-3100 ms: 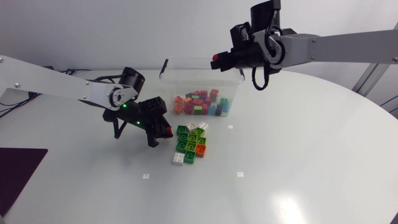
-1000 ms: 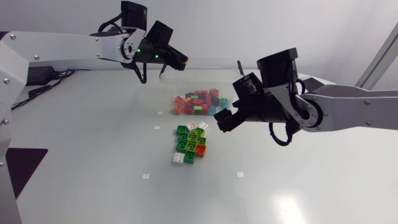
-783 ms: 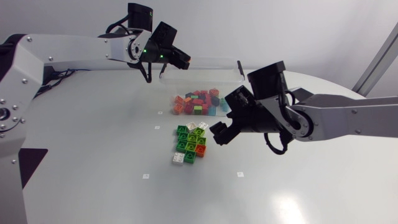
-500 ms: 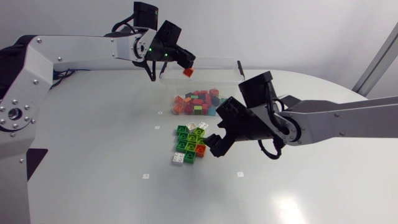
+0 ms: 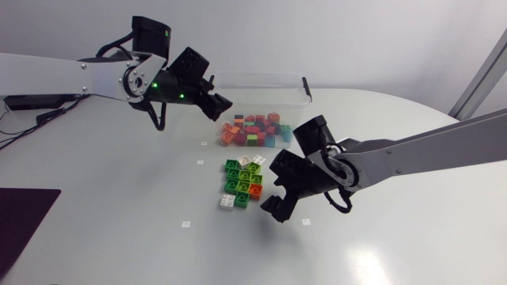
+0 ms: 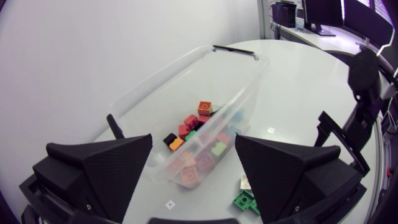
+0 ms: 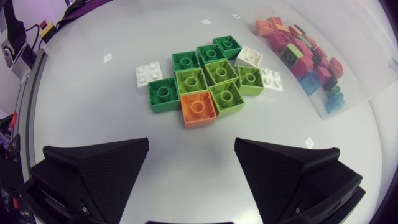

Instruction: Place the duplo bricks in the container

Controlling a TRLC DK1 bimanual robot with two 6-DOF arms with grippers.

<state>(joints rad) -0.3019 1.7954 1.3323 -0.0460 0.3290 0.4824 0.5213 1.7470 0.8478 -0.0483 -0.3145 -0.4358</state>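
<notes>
A clear plastic container (image 5: 295, 93) at the back of the table holds several red, orange, green and blue duplo bricks (image 5: 253, 131). On the table in front of it lies a flat cluster of green, white and orange bricks (image 5: 242, 184). My left gripper (image 5: 218, 99) hangs open and empty just left of the container (image 6: 249, 71), whose bricks (image 6: 202, 134) show ahead of its fingers. My right gripper (image 5: 268, 194) is low beside the cluster's right edge, open and empty. From its wrist, the orange brick (image 7: 198, 107) lies just ahead of the fingers, with a white brick (image 7: 149, 74) farther off.
A dark mat (image 5: 24, 214) lies at the table's front left corner. Small white markers (image 5: 185, 224) dot the tabletop. My right arm (image 6: 367, 81) shows beyond the container in the left wrist view.
My left gripper opened over the container, let an orange brick fall in, then drew back to the left. My right arm came down and forward to the cluster on the table.
</notes>
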